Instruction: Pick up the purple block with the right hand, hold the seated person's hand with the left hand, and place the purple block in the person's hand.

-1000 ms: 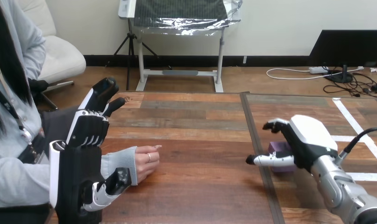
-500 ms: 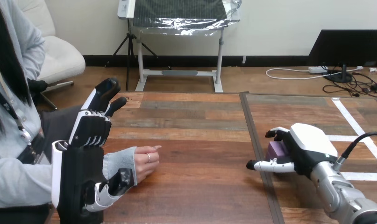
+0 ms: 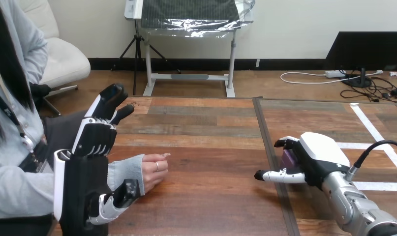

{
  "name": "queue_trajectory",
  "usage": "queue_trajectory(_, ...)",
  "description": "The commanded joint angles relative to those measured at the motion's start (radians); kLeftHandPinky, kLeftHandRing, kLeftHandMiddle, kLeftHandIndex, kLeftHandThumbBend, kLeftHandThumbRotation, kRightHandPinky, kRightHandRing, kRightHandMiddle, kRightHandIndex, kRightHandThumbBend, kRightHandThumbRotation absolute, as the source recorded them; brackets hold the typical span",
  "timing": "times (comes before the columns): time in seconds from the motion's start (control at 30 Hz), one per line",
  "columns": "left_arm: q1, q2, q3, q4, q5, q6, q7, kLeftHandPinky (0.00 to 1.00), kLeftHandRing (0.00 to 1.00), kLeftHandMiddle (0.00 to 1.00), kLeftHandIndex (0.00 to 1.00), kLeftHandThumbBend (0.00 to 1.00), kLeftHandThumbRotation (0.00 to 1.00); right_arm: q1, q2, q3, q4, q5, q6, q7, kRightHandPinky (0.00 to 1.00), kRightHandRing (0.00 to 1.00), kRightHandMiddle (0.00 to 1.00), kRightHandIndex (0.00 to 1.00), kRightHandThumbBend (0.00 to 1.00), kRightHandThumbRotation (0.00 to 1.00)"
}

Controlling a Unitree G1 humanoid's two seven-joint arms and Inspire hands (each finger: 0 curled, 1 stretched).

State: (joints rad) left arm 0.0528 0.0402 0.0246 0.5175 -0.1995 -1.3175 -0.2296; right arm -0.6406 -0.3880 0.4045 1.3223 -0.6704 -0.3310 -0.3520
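Purple rectangular block [image 3: 287, 159]: mostly hidden behind the right hand [image 3: 319, 155]; contact between them cannot be determined. Left hand [image 3: 85, 177] covers part of the person's grey-sleeved forearm [image 3: 123, 171]; bottom edge crops its base.

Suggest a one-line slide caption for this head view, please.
Right hand over the small purple block on the wooden table; open left hand raised beside the person's hand resting there.
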Motion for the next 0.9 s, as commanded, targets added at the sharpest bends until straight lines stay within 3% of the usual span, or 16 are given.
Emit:
queue_trajectory(0.0, -0.03, 0.008, 0.003, -0.023, 0.002, -0.021, 0.003, 0.81, 0.89, 0.9, 0.87, 1.0, 0.72, -0.065, 0.002, 0.015, -0.015, -0.012, -0.003, -0.061, 0.62, 0.69, 0.72, 0.75, 0.93, 0.71)
queue_trajectory(0.23, -0.038, 0.012, 0.001, -0.009, -0.004, -0.037, -0.001, 0.81, 0.89, 0.9, 0.88, 1.0, 0.72, -0.053, 0.0, 0.028, -0.013, -0.029, -0.006, -0.169, 0.42, 0.49, 0.54, 0.6, 0.81, 0.66)
queue_trajectory(0.27, -0.037, 0.013, -0.001, -0.01, -0.006, -0.036, -0.001, 0.81, 0.89, 0.9, 0.88, 1.0, 0.72, -0.048, 0.003, 0.02, -0.011, -0.021, -0.012, -0.195, 0.28, 0.33, 0.4, 0.48, 0.69, 0.59)
queue_trajectory(0.33, -0.036, 0.015, -0.004, -0.011, -0.008, -0.034, -0.002, 0.81, 0.89, 0.9, 0.88, 1.0, 0.72, -0.043, 0.006, 0.011, -0.009, -0.012, -0.02, -0.225, 0.25, 0.3, 0.37, 0.44, 0.67, 0.56)
queue_trajectory(0.4, -0.033, 0.016, -0.01, -0.015, -0.017, -0.029, -0.004, 0.81, 0.89, 0.9, 0.88, 1.0, 0.72, -0.037, 0.007, 0.005, -0.008, -0.005, -0.036, -0.255, 0.17, 0.22, 0.29, 0.37, 0.61, 0.45)
queue_trajectory(0.67, -0.033, 0.021, -0.004, -0.022, -0.009, -0.032, -0.002, 0.81, 0.89, 0.9, 0.88, 1.0, 0.71, -0.026, 0.016, -0.026, 0.001, 0.043, -0.066, -0.274, 0.07, 0.12, 0.19, 0.26, 0.49, 0.21)
queue_trajectory(0.87, -0.031, 0.025, -0.005, -0.029, -0.014, -0.03, -0.002, 0.81, 0.89, 0.9, 0.88, 1.0, 0.72, -0.022, 0.016, -0.05, 0.001, 0.077, -0.11, -0.267, 0.07, 0.12, 0.19, 0.3, 0.42, 0.2)
